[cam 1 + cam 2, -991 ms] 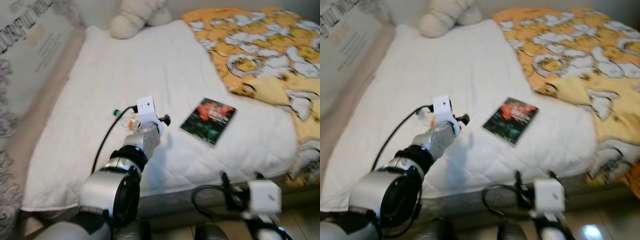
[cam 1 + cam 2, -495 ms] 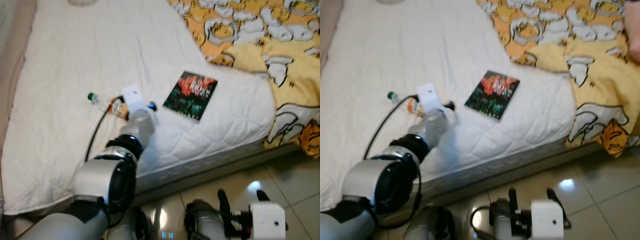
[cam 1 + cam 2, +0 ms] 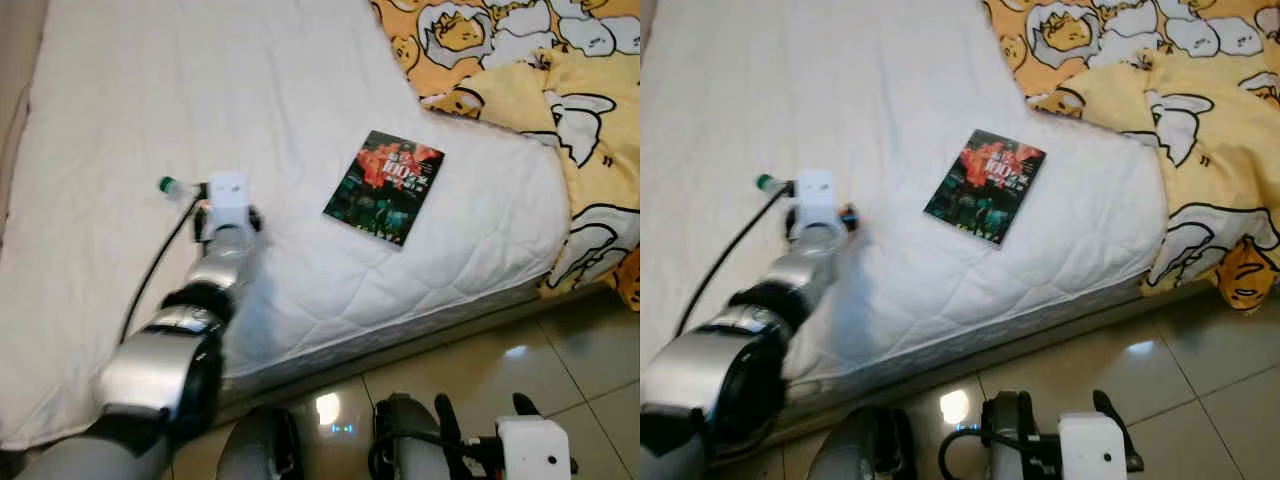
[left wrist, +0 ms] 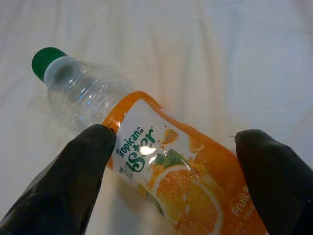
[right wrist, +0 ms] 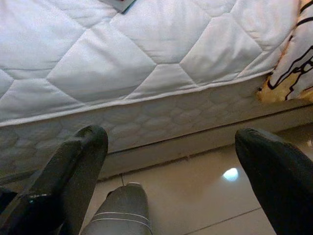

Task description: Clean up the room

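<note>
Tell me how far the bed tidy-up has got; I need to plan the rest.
Nothing looks put away yet. In hand: the left pincer is open around the plastic bottle lying on the white mattress, fingers on either side, not closed. Left: the book lies on the mattress and the yellow blanket is rumpled. The right pincer hangs open by the floor.

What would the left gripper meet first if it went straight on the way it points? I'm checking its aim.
The plastic bottle lying on the white mattress: it sits between the open left gripper's fingers, so likely its orange label first.
</note>
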